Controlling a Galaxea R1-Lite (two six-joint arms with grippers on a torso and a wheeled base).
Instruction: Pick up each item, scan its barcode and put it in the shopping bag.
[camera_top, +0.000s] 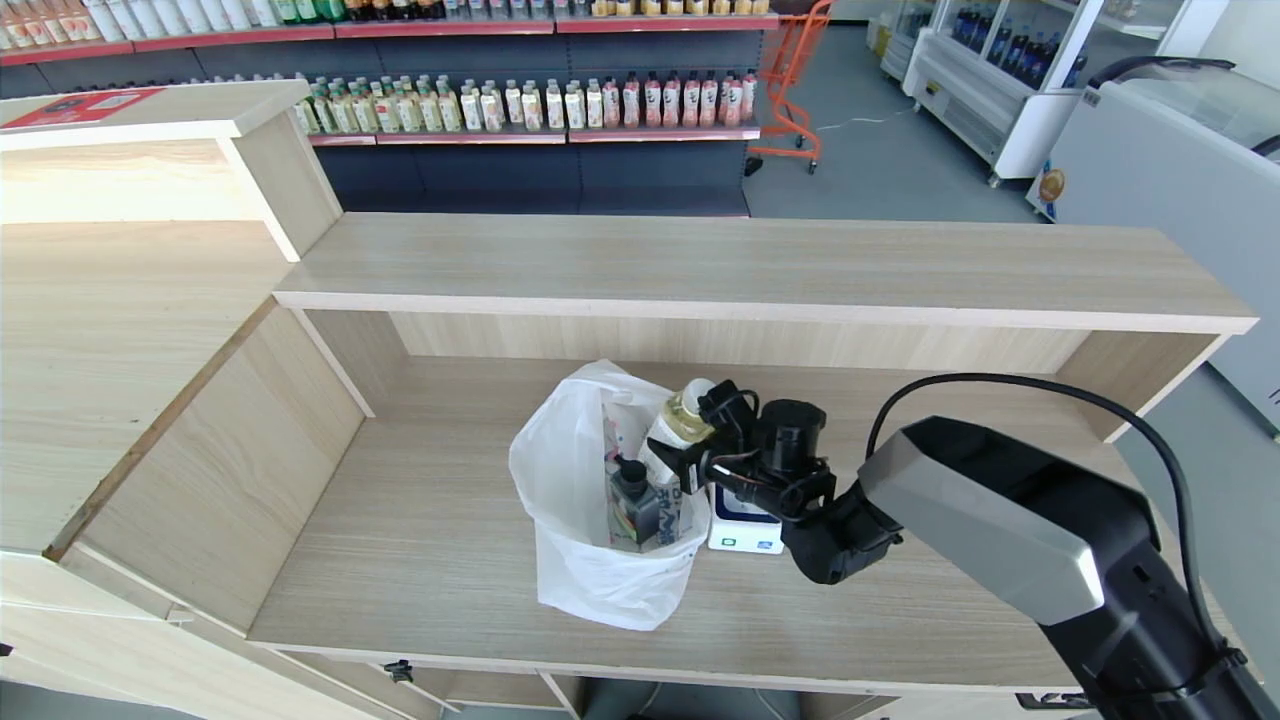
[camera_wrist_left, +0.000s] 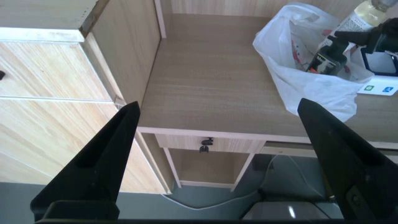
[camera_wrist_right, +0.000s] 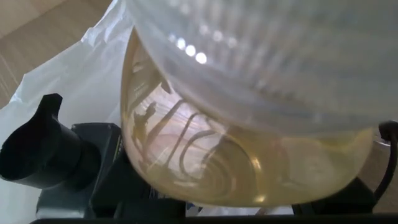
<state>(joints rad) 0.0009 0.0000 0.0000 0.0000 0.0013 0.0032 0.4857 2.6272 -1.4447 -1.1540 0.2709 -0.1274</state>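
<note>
A pale wood checkout counter (camera_top: 420, 560) holds a white plastic shopping bag (camera_top: 590, 580), open at the top. Over its mouth, the right gripper (camera_top: 697, 432) has its jaws clamped on a tilted clear bottle of yellow liquid (camera_top: 683, 415). A black-topped item (camera_top: 636, 497) and a printed pouch (camera_top: 612, 440) sit inside the bag.

The bottle could land on the black-topped item and roll out, or the thin bag rim could fold under it. A white scanner box (camera_top: 745, 535) stands just beside the bag on the robot's right, so a wide swing might knock it. A raised back ledge (camera_top: 760, 270) closes the far side, and open counter lies to the left. The left gripper (camera_wrist_left: 219, 106), jaws wide apart, hangs off the counter's front edge.
</note>
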